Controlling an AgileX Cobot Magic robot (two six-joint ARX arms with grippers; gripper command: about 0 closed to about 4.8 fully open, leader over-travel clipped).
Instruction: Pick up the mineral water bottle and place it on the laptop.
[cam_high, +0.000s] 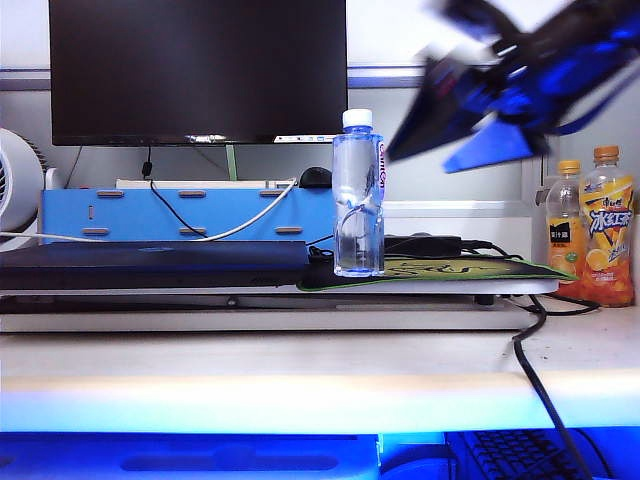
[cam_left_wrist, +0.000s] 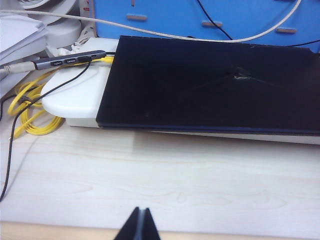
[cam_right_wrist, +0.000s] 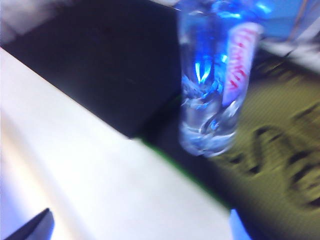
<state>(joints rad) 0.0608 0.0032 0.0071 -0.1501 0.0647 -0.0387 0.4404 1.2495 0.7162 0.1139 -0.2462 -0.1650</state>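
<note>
Dark navy laptop (cam_high: 150, 263) lies flat on a white stand at left of the exterior view, lid closed, w/ the left pincer (cam_left_wrist: 139, 225) low over the pale wood surface (cam_left_wrist: 165, 180) in front of it, fingertips pressed together, holding nothing. Just right of the laptop, the mineral water bottle (cam_high: 358, 195) stands upright on the green-edged mouse mat (cam_high: 450, 271), white cap on, pink lettering facing right. Further right and higher, the right pincer (cam_high: 465, 135) is a blue-black blur in the air, above and beside the bottle, not touching it; jaws spread apart, empty. Two orange drink bottles (cam_high: 592, 225) stand at far right.
</note>
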